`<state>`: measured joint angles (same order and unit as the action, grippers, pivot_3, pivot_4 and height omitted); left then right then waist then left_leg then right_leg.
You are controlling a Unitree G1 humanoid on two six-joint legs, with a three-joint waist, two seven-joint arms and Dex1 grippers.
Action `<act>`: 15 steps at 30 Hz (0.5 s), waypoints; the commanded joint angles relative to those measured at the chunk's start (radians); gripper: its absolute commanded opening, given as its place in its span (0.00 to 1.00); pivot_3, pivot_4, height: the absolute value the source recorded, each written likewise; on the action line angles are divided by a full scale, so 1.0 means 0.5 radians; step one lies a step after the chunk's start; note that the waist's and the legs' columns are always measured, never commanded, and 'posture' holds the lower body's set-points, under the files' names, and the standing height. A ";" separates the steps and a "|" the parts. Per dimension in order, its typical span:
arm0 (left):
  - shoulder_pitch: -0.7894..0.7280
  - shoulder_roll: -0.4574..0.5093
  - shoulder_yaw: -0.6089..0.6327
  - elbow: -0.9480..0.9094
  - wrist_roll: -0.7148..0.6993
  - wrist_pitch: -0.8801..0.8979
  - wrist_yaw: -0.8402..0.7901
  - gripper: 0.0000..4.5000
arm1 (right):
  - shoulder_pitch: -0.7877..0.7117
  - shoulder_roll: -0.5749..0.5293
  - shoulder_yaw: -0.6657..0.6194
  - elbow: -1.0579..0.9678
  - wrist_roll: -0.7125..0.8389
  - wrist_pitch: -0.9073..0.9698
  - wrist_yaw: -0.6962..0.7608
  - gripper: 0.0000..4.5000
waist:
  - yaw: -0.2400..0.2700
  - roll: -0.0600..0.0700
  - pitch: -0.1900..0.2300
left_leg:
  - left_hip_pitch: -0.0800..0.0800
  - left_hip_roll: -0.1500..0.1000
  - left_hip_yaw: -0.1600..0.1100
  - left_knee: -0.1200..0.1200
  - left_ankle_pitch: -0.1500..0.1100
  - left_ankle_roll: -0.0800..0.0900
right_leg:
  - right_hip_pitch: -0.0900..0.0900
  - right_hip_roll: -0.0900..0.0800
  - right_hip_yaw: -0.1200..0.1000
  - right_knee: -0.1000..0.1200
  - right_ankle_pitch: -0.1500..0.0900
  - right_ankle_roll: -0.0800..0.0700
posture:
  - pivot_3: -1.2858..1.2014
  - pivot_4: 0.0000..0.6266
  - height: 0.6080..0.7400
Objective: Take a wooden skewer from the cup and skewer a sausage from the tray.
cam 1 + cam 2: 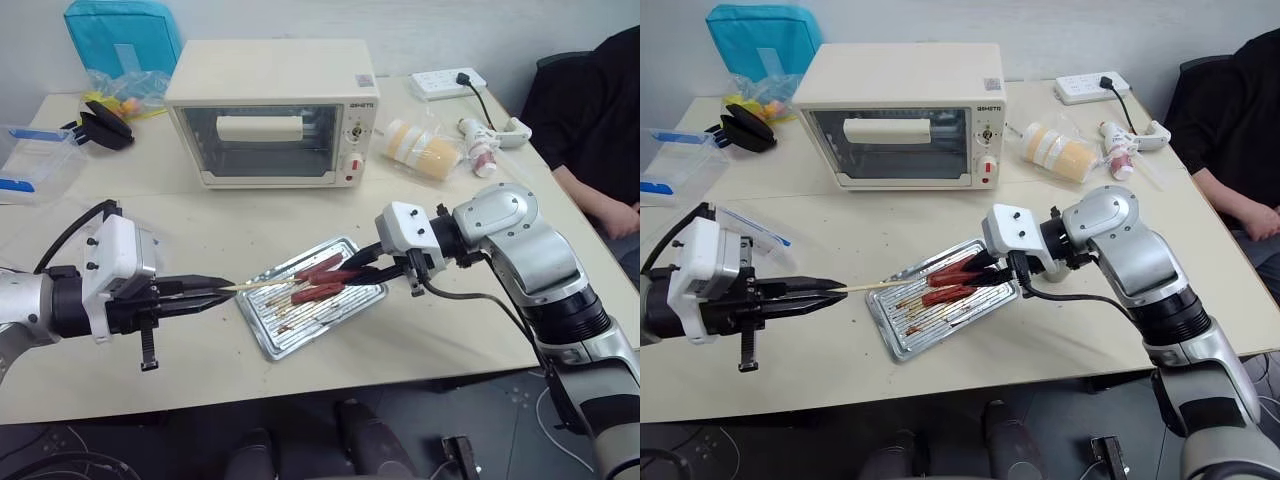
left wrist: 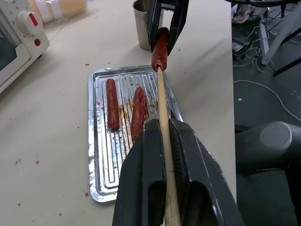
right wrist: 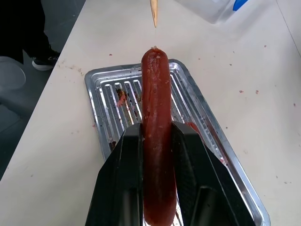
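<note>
My left gripper (image 1: 222,290) is shut on a wooden skewer (image 1: 255,285) that points level toward the tray (image 1: 268,343). My right gripper (image 3: 157,129) is shut on a red sausage (image 3: 156,108), held above the tray with its free end facing the skewer. The skewer tip (image 3: 154,14) lines up with that end, and a small gap shows between them. Two more sausages (image 2: 111,103) lie on the ribbed tray (image 2: 101,179). The metal cup (image 2: 140,26) stands on the table just beyond the tray, behind my right gripper.
A cream toaster oven (image 1: 270,110) stands behind the tray. A clear plastic box with blue edges (image 1: 30,160) sits at the far left. A bagged stack of paper cups (image 1: 425,148) and a power strip (image 1: 450,82) lie at the back right. A person (image 1: 590,120) sits at the right edge.
</note>
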<state>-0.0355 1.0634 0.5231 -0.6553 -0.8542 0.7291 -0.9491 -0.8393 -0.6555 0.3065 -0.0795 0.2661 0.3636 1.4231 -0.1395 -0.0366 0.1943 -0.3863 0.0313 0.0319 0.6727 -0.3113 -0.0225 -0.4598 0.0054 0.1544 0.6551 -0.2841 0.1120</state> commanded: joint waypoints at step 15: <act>-0.071 0.024 -0.031 0.011 0.007 -0.029 -0.004 0.00 | -0.046 0.052 -0.045 -0.141 0.088 0.097 -0.043 0.19 | 0.001 0.000 0.000 | -0.001 0.000 -0.001 0.003 0.000 0.000 | 0.000 0.000 -0.001 0.002 0.000 0.000 | 0.52 0.24 1.00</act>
<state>-0.0680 1.0634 0.4903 -0.6535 -0.8560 0.7285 -0.9422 -0.8419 -0.6256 0.3065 -0.1166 0.2947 0.4173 1.4043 -0.1390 -0.0366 0.1943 -0.3866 0.0312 0.0314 0.6741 -0.3113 -0.0225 -0.4598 0.0053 0.1540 0.6561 -0.2841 0.1120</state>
